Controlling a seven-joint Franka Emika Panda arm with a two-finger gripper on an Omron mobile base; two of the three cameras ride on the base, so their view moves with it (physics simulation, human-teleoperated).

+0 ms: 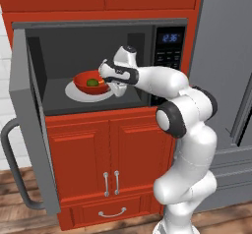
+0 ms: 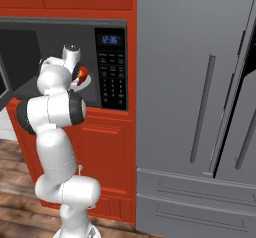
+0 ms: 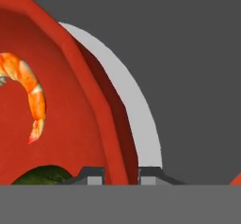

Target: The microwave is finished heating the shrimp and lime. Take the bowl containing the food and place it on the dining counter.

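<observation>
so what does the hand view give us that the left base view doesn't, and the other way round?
Hand view only: the pincer straddling the bowl's rim, one fingertip inside, one outside. Left base view only: the microwave with its door swung open, the keypad display lit, and the arm reaching in. Both: the red bowl, the shrimp, the lime and the white microwave plate under the bowl.
</observation>
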